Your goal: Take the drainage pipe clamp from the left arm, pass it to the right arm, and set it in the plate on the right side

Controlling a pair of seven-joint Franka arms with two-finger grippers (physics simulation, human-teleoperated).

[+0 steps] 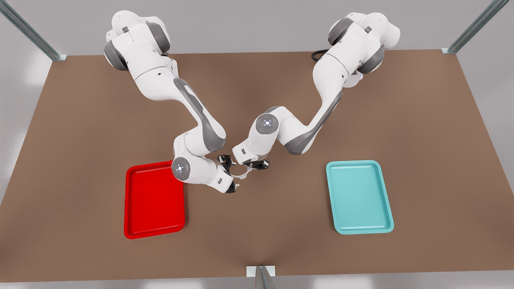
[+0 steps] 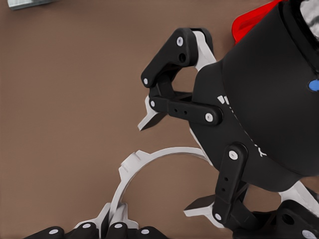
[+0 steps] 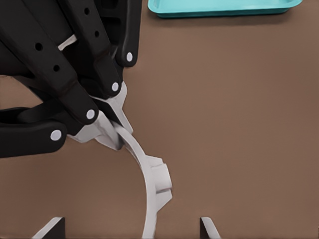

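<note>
Mid-table, above the brown table, the clamp bridges both grippers. Left gripper pinches one end tab; right gripper, beside the red tray, has jaws spread around the other end. No legible writing. Teal tray well apart.

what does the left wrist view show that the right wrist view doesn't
Left wrist view alone: a corner of the plate, behind the right gripper. Right wrist view alone: the edge of the teal tray. Both: the drainage pipe clamp, pinched at one end by the left gripper, with the right gripper's fingers open on either side of it, over the brown table.
</note>
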